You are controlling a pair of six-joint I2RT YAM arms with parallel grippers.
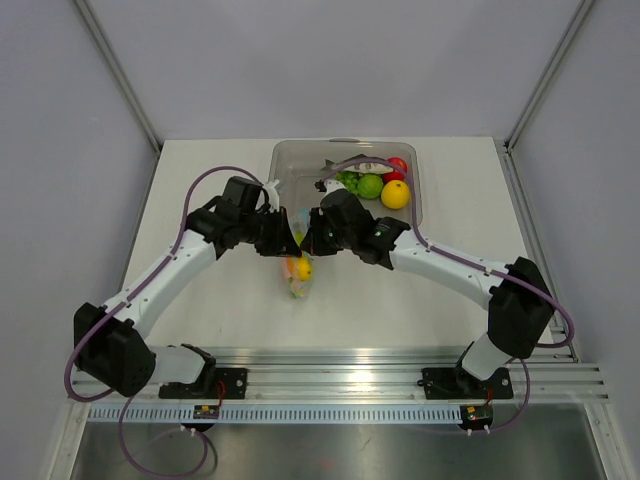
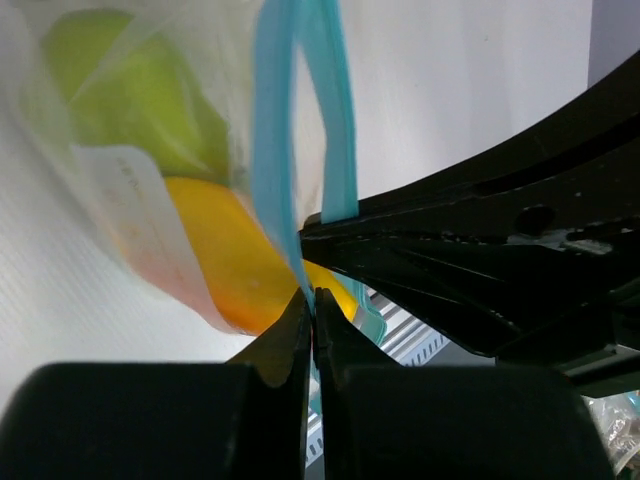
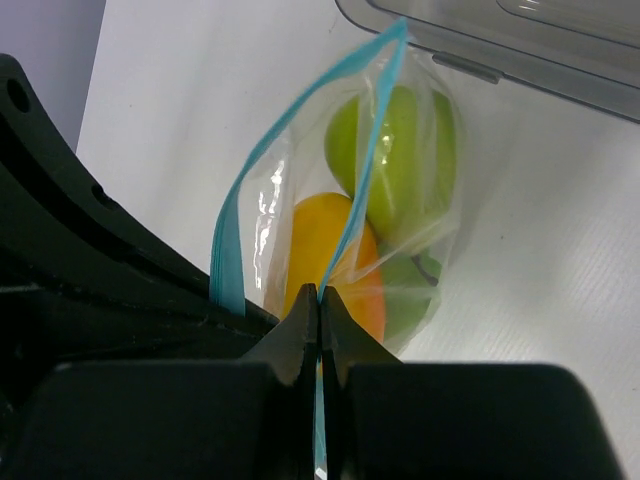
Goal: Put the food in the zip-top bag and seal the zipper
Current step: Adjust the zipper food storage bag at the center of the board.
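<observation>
The bag (image 1: 300, 272) is held near the centre of the table (image 1: 200, 180), trailing toward 6 o'clock from where it is gripped. The left gripper (image 2: 312, 300) is pinched tight on the blue zipper (image 2: 272, 150), and the right gripper (image 3: 318, 296) is likewise clamped on that strip. Between the pinches the zipper's two sides are seen apart. A green fruit (image 3: 410, 150) and an orange mango (image 3: 300, 240) are contained in the bag. More food (image 1: 396, 194) is seen in the tray (image 1: 285, 160) at 12 o'clock.

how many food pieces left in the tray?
5 visible in the tray: fish, leafy green, green fruit, red piece, yellow fruit, all at its right end. More may be hidden.
</observation>
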